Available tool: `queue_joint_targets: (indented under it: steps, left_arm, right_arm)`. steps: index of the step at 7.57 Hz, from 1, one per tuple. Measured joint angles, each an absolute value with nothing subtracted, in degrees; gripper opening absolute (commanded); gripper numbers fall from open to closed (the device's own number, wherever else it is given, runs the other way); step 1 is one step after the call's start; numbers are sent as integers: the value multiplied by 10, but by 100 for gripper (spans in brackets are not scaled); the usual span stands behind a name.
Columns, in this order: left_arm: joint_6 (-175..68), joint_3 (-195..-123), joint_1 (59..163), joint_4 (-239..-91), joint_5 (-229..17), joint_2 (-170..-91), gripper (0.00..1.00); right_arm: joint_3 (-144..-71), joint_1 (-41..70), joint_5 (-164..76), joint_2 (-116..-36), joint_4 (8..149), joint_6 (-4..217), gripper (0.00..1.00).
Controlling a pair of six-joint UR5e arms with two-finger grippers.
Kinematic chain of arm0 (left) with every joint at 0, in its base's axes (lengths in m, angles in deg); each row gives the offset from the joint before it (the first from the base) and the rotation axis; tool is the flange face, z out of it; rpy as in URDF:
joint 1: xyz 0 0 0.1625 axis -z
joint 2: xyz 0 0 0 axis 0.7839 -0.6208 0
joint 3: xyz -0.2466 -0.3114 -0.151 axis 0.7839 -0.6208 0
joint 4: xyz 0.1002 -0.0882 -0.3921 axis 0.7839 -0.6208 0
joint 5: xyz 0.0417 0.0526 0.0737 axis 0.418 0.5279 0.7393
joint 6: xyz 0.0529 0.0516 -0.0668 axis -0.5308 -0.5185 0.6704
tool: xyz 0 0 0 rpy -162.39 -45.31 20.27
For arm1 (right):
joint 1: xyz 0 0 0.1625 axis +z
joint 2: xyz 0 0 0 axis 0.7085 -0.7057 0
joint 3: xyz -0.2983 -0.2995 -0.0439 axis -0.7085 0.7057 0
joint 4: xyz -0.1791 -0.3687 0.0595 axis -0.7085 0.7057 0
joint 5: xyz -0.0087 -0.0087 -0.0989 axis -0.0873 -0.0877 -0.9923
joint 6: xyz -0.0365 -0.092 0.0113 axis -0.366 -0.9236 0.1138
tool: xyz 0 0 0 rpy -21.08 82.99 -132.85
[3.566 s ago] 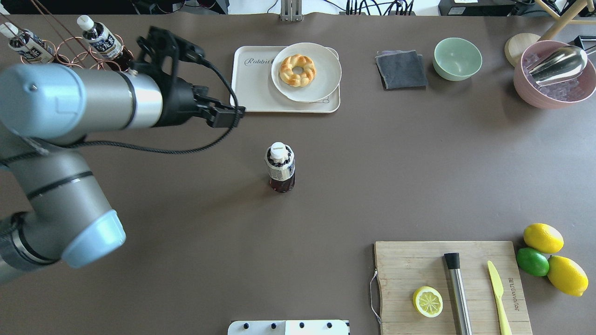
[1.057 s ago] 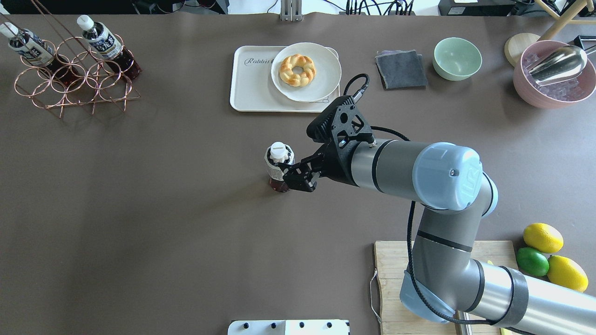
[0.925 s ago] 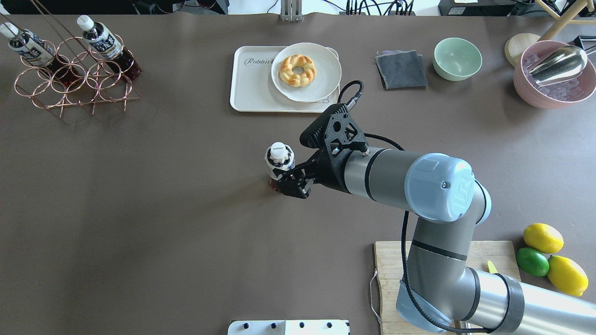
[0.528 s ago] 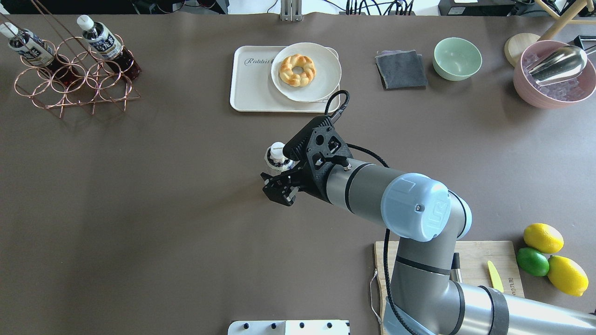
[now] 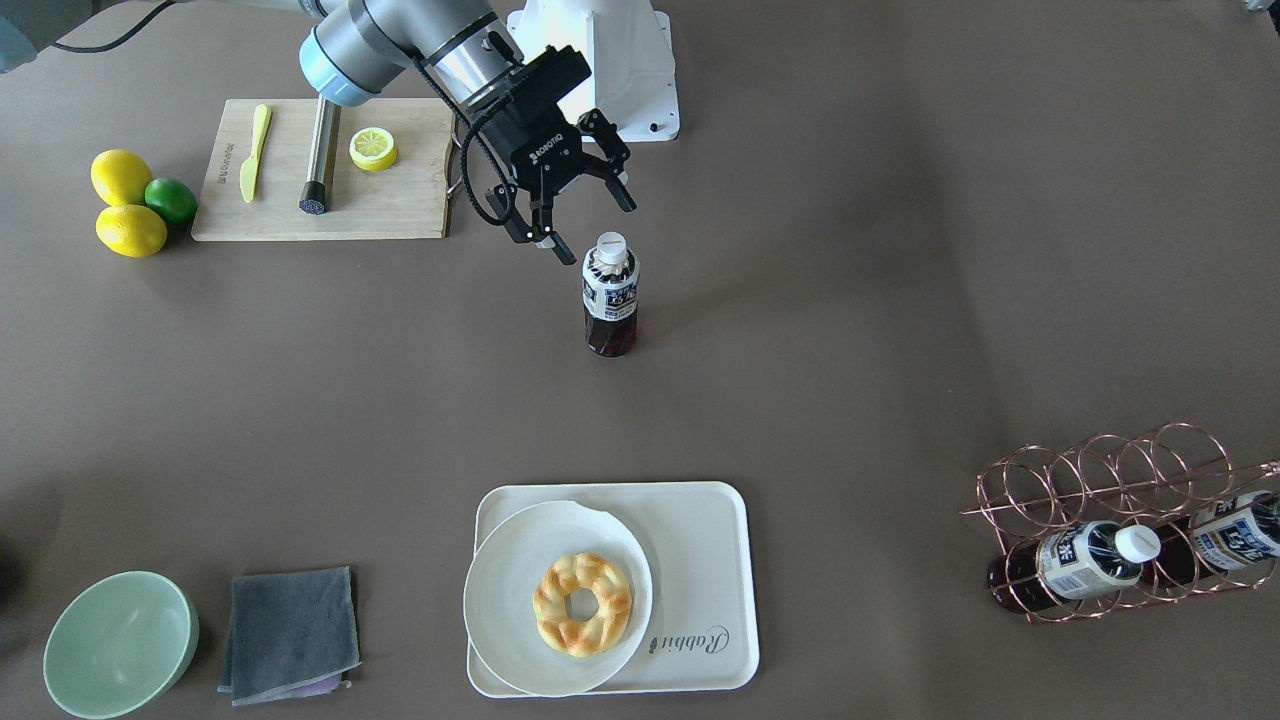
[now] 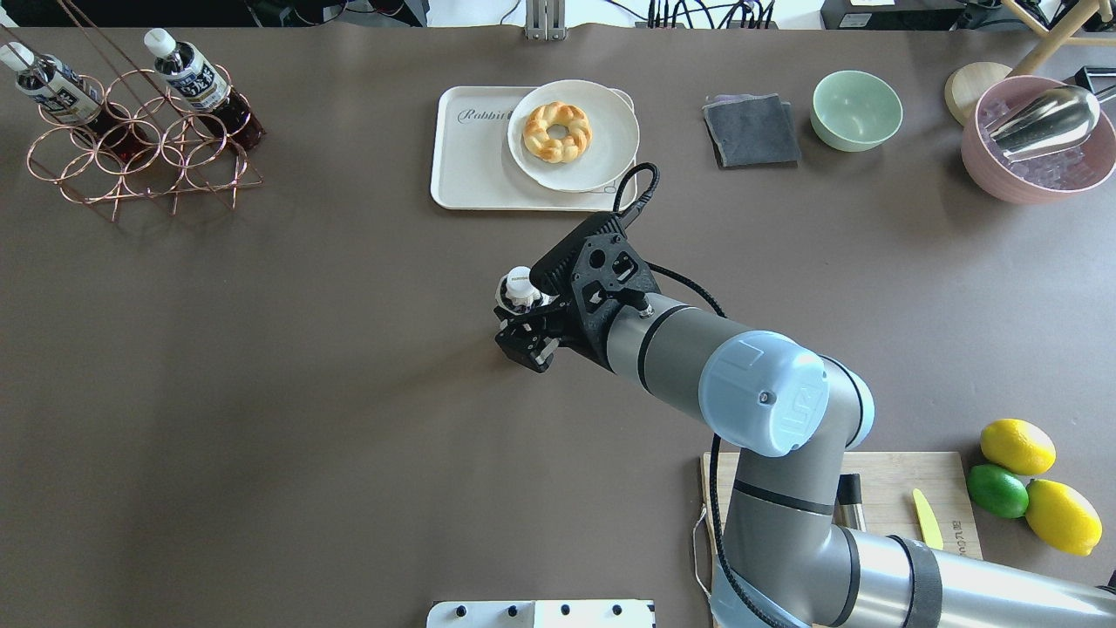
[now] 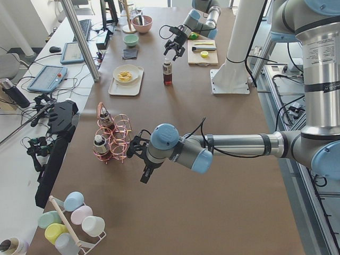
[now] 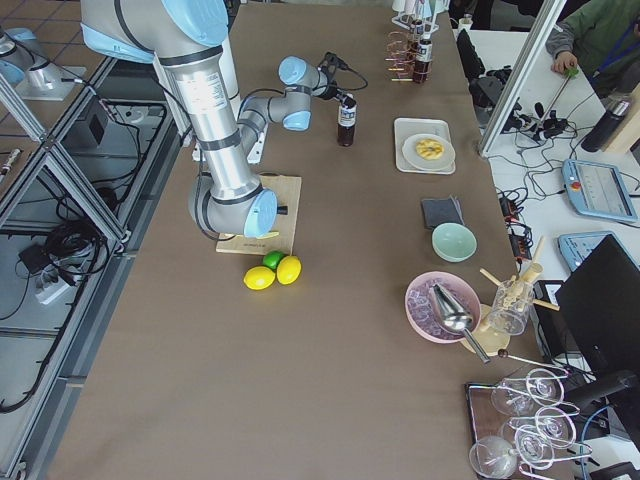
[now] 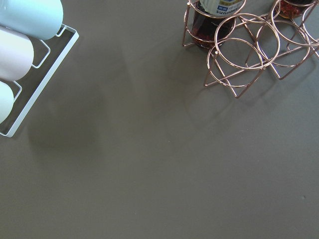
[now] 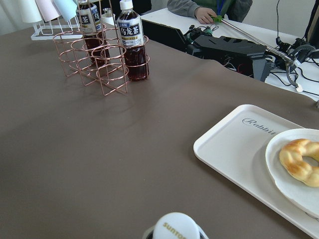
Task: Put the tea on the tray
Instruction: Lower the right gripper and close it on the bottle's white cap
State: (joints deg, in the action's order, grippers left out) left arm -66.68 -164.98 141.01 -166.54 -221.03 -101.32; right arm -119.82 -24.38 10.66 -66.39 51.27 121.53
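The tea stands upright mid-table, white cap up; its cap shows in the overhead view and at the bottom of the right wrist view. My right gripper is open and empty, just above the cap on the robot's side, not touching it; it also shows overhead. The cream tray lies beyond, with a white plate and a doughnut on its right half. Two more tea bottles sit in the copper rack. My left gripper shows only in the exterior left view; it is open.
The copper rack stands at the far left. A grey cloth, green bowl and pink bowl with a scoop line the far right. A cutting board, lemons and a lime are near right.
The left arm has left the overhead view. The right arm came in from the right and its open gripper moved left, over the tea. The tea has not moved.
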Motion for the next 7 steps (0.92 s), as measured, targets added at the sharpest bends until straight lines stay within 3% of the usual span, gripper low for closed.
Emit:
queue_joint_targets:
  steps: [4,6,7]
  left_arm:
    - [-667,-1650,1410,-1666,-2210,-1016,99]
    - [-667,-1649,1410,-1666,-2210,-1017,99]
    - [-667,-1649,1410,-1666,-2210,-1017,99]
  right_arm:
    - [-1179,-252,83,-646,512,1217,84]
    - [-1173,-253,80,-642,512,1217,68]
    - [-1171,-253,80,-642,512,1217,48]
